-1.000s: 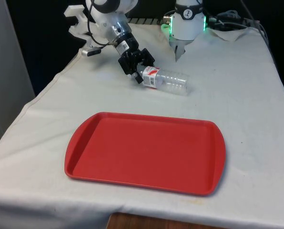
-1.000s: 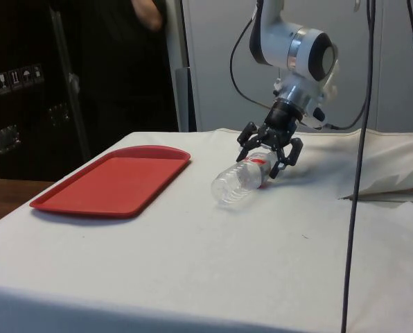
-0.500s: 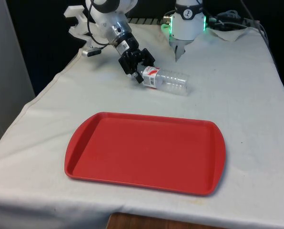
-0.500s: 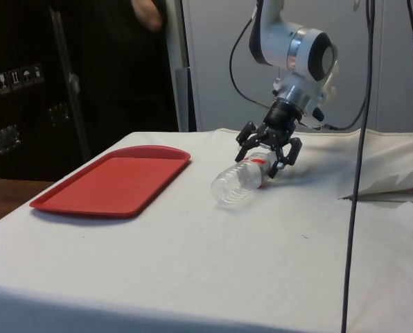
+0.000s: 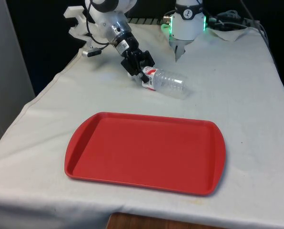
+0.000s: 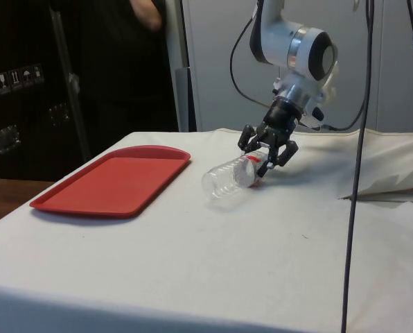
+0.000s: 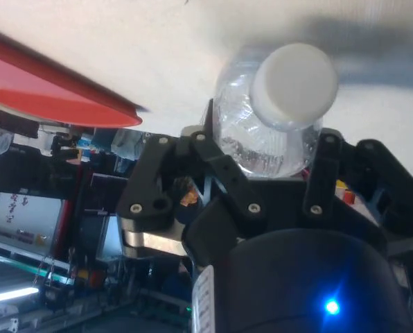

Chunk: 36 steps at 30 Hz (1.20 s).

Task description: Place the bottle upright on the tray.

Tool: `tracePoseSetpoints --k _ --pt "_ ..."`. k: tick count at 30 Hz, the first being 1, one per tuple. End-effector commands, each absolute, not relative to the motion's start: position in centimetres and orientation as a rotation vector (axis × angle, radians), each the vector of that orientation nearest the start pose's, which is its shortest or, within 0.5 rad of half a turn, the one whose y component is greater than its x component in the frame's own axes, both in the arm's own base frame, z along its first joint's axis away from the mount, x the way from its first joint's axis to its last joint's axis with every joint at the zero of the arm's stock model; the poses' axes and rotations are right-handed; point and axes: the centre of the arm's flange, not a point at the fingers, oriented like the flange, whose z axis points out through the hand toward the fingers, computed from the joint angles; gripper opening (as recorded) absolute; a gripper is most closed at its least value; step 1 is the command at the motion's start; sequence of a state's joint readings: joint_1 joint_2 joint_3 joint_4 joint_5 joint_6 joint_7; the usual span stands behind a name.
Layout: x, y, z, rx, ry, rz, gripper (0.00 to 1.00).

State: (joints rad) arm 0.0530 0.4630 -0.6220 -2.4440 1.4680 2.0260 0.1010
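Black gripper (image 5: 143, 70) with fingers (image 6: 284, 150) closed around the neck of a clear bottle (image 5: 168, 84), bottle lying on the tabletop (image 5: 237, 95), red tray (image 5: 147, 152) well apart

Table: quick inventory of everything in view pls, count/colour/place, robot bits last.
bottle: 1, clear plastic with a red-and-white label and a white cap, lying tilted at the far part of the table, neck end in the gripper, base towards the tray
tray: 1, red, flat on the cloth at the near part of the table, nothing on it, apart from the bottle
cloth: 1, white, covering the table
cables: several, dark, hanging at the side view's right edge
person: 1, partly seen behind the tray in the side view, dark clothing
arm: 1, white, reaching down over the table's far end
gripper: 1, black, closed on the bottle's neck end
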Motion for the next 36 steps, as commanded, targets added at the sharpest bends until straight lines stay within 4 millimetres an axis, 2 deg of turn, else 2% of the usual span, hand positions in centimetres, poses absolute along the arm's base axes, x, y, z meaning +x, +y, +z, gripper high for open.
tracePoseSetpoints --k 1,7,10,27,36 --pt "37.1 -20.8 12.4 -1.361 1.881 0.362 0.35" --pt "37.0 -20.8 12.5 -1.358 1.877 0.362 0.2" --pt "37.1 -20.8 12.7 -1.357 1.87 0.372 0.18" --pt "37.4 -20.7 13.0 -1.363 1.86 0.368 0.18" --pt "38.2 -20.5 14.8 -1.39 1.867 0.329 0.18"
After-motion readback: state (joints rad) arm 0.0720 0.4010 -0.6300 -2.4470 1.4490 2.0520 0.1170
